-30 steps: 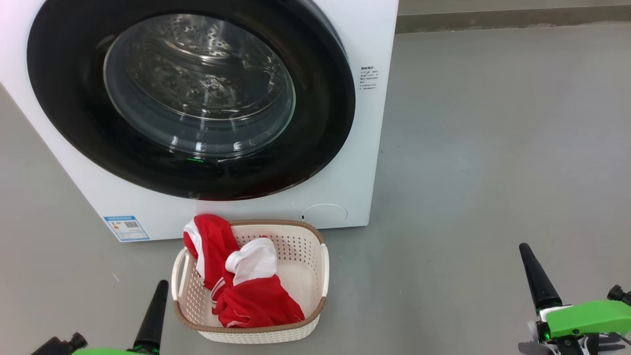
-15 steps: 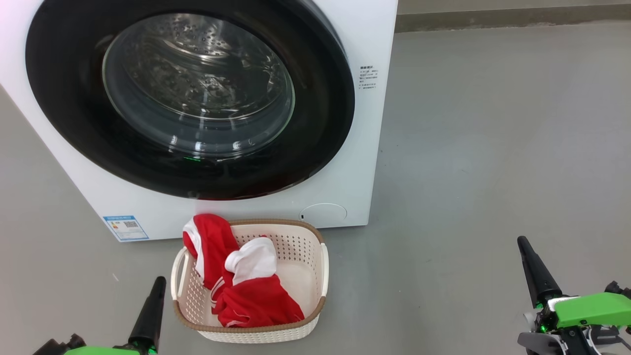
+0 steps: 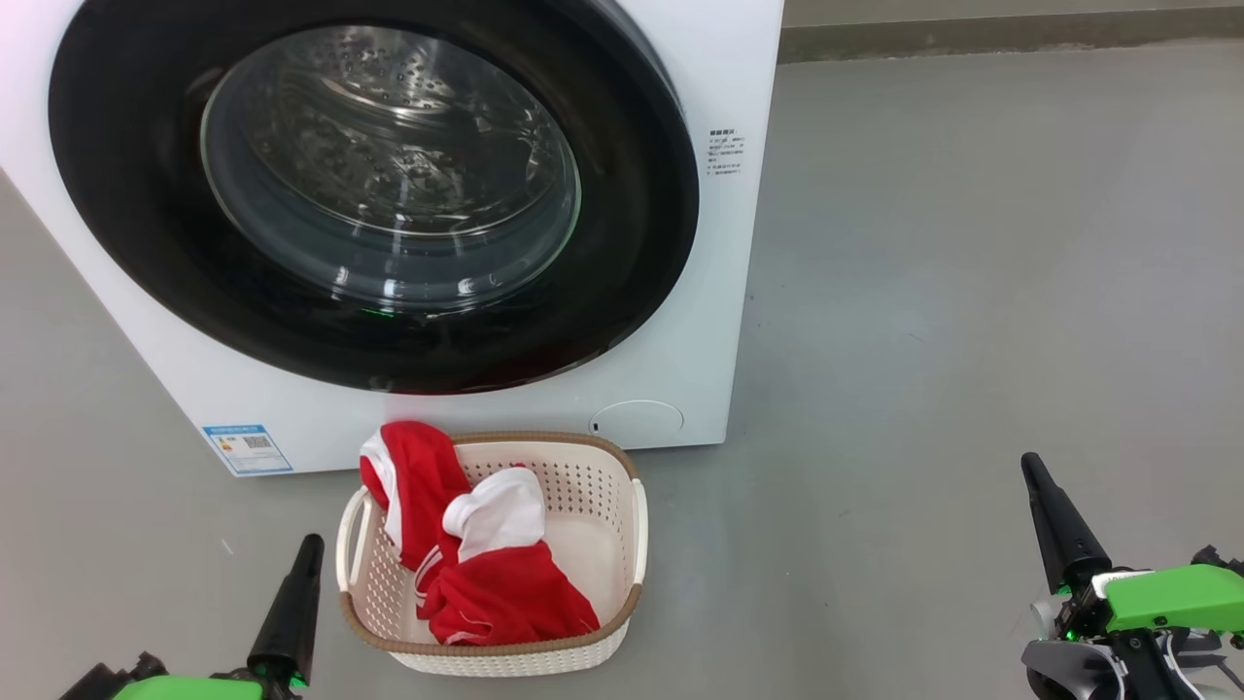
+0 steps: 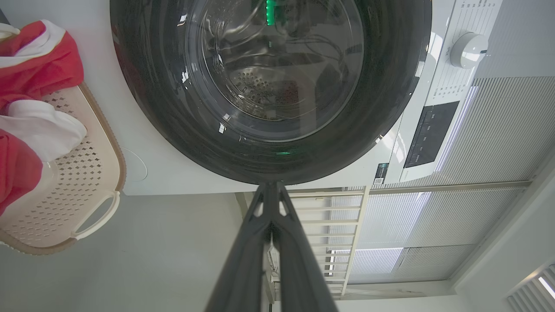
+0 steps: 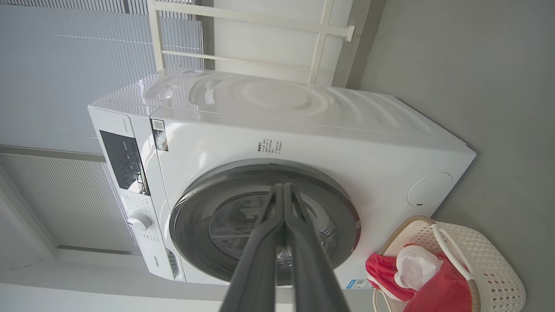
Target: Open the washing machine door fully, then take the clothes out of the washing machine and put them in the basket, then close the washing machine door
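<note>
As the door (image 3: 389,165) sits flush against the front of the washing machine (image 3: 729,87), we record it as shut, with the steel drum (image 3: 408,107) showing through the glass. The clothes (image 3: 505,593), a red garment with white panels, lie inside the basket (image 3: 603,486), one red fold draped over its back left rim. The basket stands on the floor (image 3: 972,292) just in front of the machine, below the door. We note the left claw (image 3: 309,546) closed, fingers pressed together and holding nothing, just beside the basket's left side without touching it. The right claw (image 3: 1032,472) is likewise closed and holding nothing, well apart to the right. Both point towards the machine.
</note>
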